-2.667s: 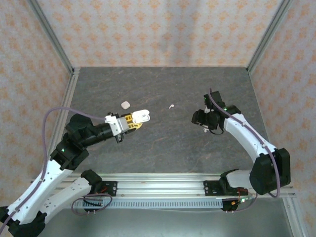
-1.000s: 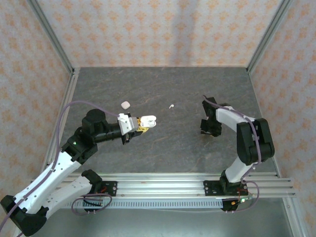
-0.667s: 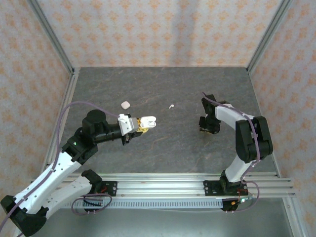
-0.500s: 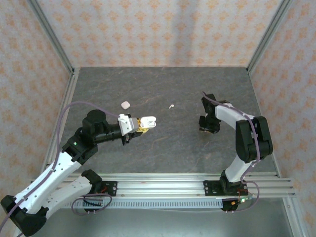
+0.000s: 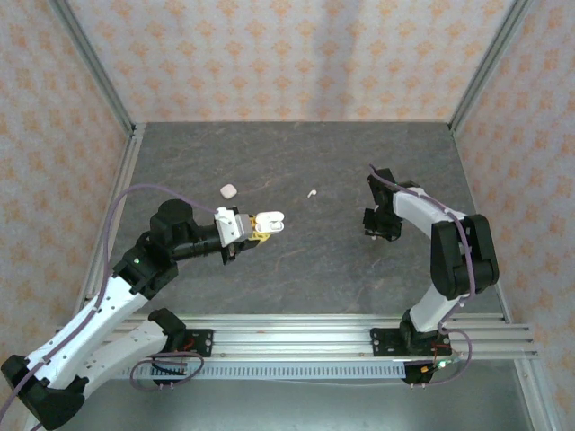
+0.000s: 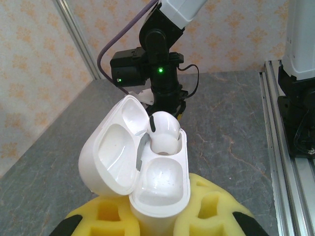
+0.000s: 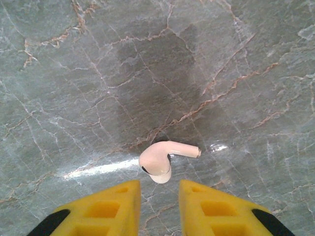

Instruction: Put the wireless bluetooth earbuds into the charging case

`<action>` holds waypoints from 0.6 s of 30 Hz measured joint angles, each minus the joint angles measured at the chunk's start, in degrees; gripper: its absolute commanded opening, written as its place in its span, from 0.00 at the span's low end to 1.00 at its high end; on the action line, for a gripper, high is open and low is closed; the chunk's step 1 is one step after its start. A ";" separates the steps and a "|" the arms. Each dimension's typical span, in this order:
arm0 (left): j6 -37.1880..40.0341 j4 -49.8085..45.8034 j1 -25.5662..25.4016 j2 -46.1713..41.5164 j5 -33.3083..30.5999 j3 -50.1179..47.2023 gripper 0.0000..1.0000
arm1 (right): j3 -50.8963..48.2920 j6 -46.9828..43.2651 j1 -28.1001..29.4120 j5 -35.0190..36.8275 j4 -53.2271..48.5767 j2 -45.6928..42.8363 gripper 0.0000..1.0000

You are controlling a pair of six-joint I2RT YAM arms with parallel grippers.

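Right now our right claw [image 7: 159,196] sits low over the dark grey veined stone-look desk [image 7: 98,73]. Its yellow padded fingers [image 7: 118,204] are parted at the bottom edge of the wrist frame, with nothing between them. A small glossy white plastic earbud [image 7: 157,160] lies on its side just beyond their tips, lower middle of that frame, with its stem pointing right. We judge this to be the pick-up step. The claw needs to ease forward until the bud sits between the pads, then pinch gently, since so small and slick a piece could squirt out sideways.

Our left claw [image 6: 157,214] is clenched on the base of a glossy white rounded plastic charging case [image 6: 160,187] and holds it off the desk, left of centre in the overhead frame. The hinged lid [image 6: 113,152] is folded back to the left. A second white earbud [image 6: 165,130] is seated in the farther well, and the nearer empty well [image 6: 160,179] faces us, waiting.

Farther out in the overhead view, a third tiny white earbud [image 5: 312,192] lies just above the frame's centre, well apart from both claws. A small white rounded piece [image 5: 228,190] lies to its left; we cannot tell what it is.
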 measured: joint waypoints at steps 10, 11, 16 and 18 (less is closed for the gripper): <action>0.00 0.00 0.00 0.00 -0.02 0.00 0.00 | 0.00 -0.20 0.39 0.07 2.01 3.17 0.22; 0.00 0.00 0.00 0.00 0.00 0.00 0.00 | 0.00 -0.22 0.57 0.22 2.10 3.41 0.20; -0.02 -0.11 0.00 0.00 -0.02 0.00 0.00 | 0.55 -1.03 1.20 1.44 2.16 3.80 0.11; -0.02 -0.42 0.00 0.00 -0.02 0.00 0.00 | 0.63 -1.18 1.31 1.90 2.14 3.80 0.08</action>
